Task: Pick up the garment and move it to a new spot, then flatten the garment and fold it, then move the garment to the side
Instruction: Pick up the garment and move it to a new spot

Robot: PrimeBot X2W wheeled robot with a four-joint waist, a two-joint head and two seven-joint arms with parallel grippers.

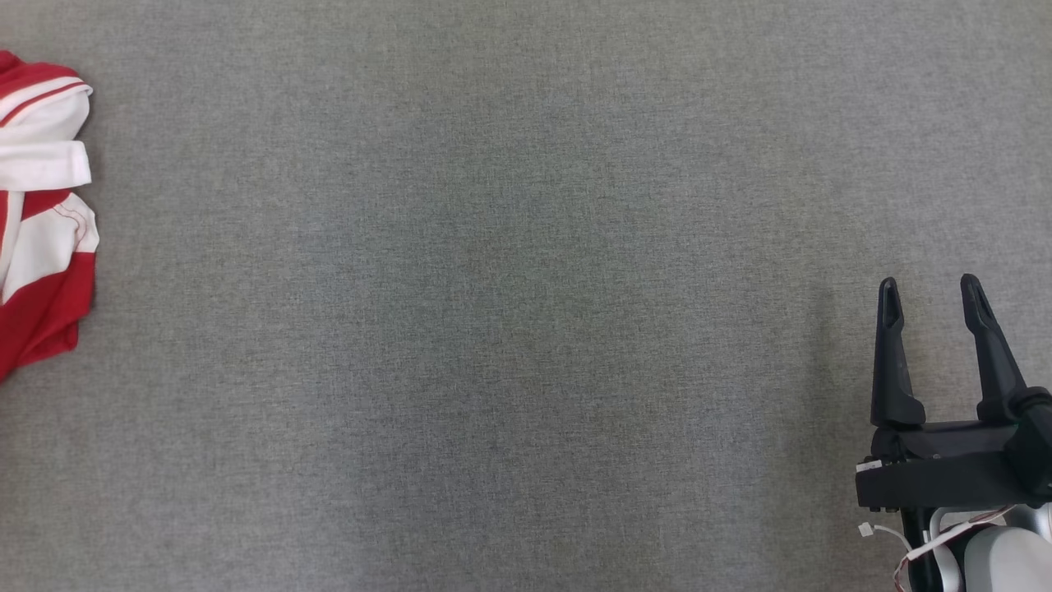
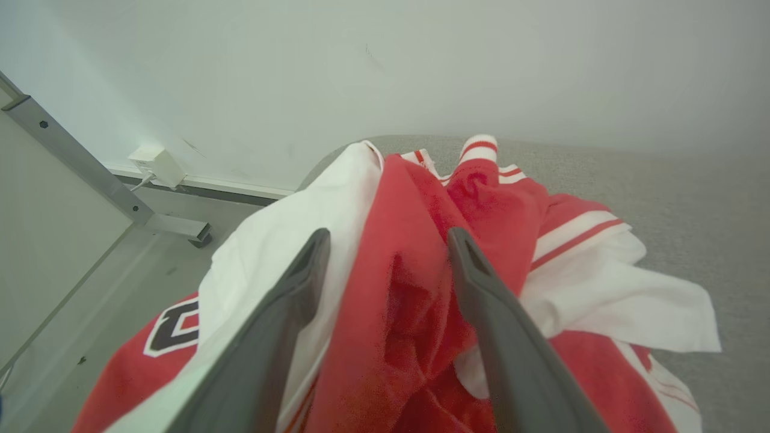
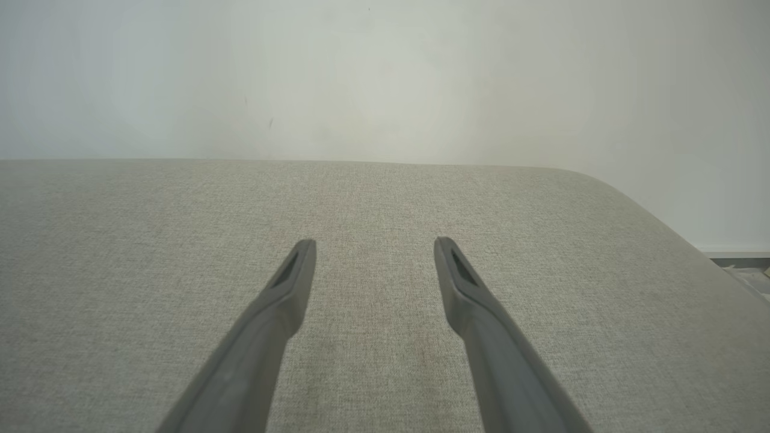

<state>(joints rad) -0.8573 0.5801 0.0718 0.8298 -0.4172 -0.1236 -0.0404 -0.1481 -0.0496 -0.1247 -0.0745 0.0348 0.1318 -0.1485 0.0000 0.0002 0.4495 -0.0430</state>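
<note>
We've got the left jaws wide astride a fold of the red-and-white jersey, running lengthwise between them; the right jaws, equally wide, hang well apart.

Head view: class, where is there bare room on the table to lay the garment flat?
The whole middle of the grey table is bare, between the bunched garment at the left edge and the open right gripper at the lower right. The left edge is crowded: the left gripper hangs open over the garment there.
</note>
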